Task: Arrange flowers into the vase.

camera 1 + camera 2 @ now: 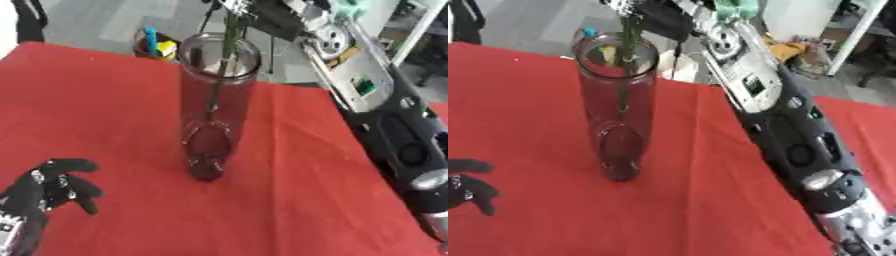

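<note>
Tall clear glass vase [214,105] stands upright near the middle of a table covered w/ a red cloth [105,110]. The glass tapers toward the base, open at the top, slightly dark-tinted toward the base.

One green flower stem [226,55] runs down through the vase mouth; its lower end hangs inside the glass, roughly halfway down, not reaching the bottom as far as I can tell. The stem leans a little, upper part toward the far rim. The bloom is cut off by the top edge, so can't tell colour or type.

Robot's right arm [798,135] comes in from the lower right and stretches diagonally across the table's right side up to the top centre, black w/ silver joints. Right hand [234,6] sits at the very top of the stem above the vase, mostly cropped out; can't tell how its fingers are set.

Left hand [52,190] rests low at the bottom-left corner on the cloth, well apart from the vase. Black fingers are loosely curled, spread a bit, holding nothing.

Beyond the table's far edge, behind the vase, there's a dark round container [156,47] on the floor w/ a blue stick and something yellow in it.
</note>
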